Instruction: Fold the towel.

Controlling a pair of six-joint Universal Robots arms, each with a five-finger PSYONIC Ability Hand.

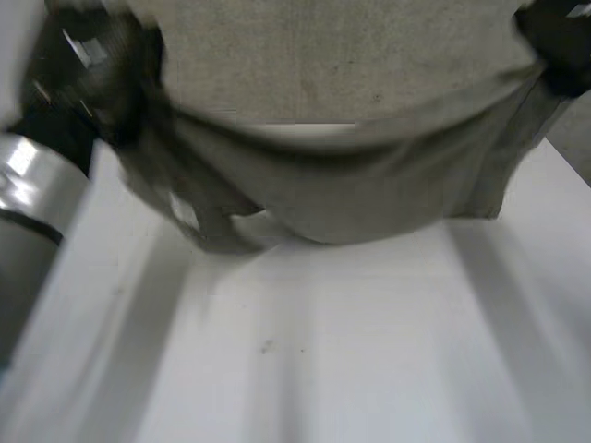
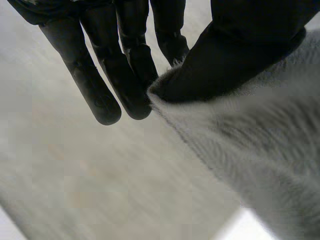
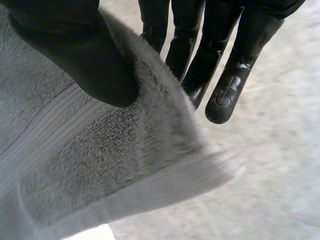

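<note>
A grey towel (image 1: pixel 351 175) hangs in the air across the far half of the head view, its lower edge sagging toward the white table (image 1: pixel 351 351). My left hand (image 1: pixel 92 74) holds the towel's left end high; in the left wrist view the thumb (image 2: pixel 235 55) pinches a towel (image 2: pixel 260 160) corner against the straight fingers (image 2: pixel 100 95). My right hand (image 1: pixel 559 46) holds the right end; in the right wrist view its thumb (image 3: pixel 85 65) presses the towel (image 3: pixel 95 160) near a corner against the fingers (image 3: pixel 225 95).
The left arm's grey joint (image 1: pixel 28 212) stands at the near left of the table. The table's right edge (image 1: pixel 568 161) runs just beyond the towel's right end.
</note>
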